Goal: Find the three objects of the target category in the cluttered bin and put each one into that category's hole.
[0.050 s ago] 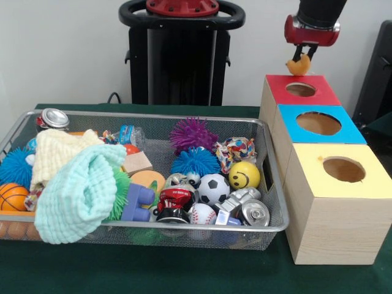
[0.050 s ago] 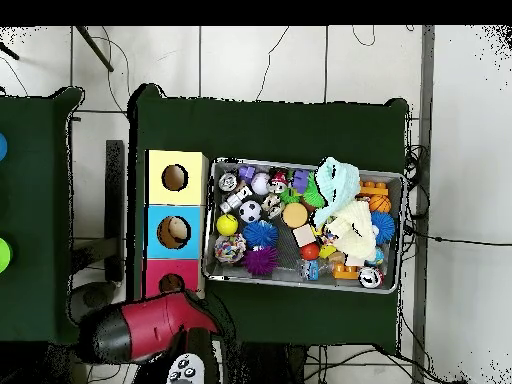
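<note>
I see a small orange object (image 1: 299, 65) pinched between the gripper's (image 1: 304, 56) fingertips, hanging just under the tool. Directly below it sits the red box (image 1: 278, 89) w/ its round hole (image 1: 301, 89); object is behind the hole, not touching. Blue box (image 1: 293, 116) and yellow box (image 1: 309, 160) line up nearer the camera. Wire bin (image 1: 277, 207) of toys lies off to the tool's side, left in front view.
</note>
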Motion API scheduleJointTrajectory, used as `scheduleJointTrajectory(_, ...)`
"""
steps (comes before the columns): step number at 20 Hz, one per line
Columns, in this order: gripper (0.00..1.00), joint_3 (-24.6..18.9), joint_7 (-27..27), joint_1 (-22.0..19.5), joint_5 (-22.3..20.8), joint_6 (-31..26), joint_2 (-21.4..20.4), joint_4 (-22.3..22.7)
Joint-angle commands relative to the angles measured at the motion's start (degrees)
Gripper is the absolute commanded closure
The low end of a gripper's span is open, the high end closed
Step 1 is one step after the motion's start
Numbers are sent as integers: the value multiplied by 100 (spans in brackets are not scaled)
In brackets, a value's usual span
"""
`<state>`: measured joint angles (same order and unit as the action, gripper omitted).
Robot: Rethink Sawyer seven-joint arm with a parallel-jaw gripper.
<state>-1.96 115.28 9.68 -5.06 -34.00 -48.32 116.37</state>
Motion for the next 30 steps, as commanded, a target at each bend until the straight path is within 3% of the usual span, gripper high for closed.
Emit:
scheduleJointTrajectory(1, 100, 65, 1021, -54, 325, -442, -136, -641)
scheduleJointTrajectory(7, 100, 65, 948, -65, 318, -693, -175, -766)
scheduleJointTrajectory(20, 100, -111, 553, -392, 239, -944, 162, -1278)
scheduleJointTrajectory(30, 100, -196, 503, -526, 189, -578, 219, -1041)
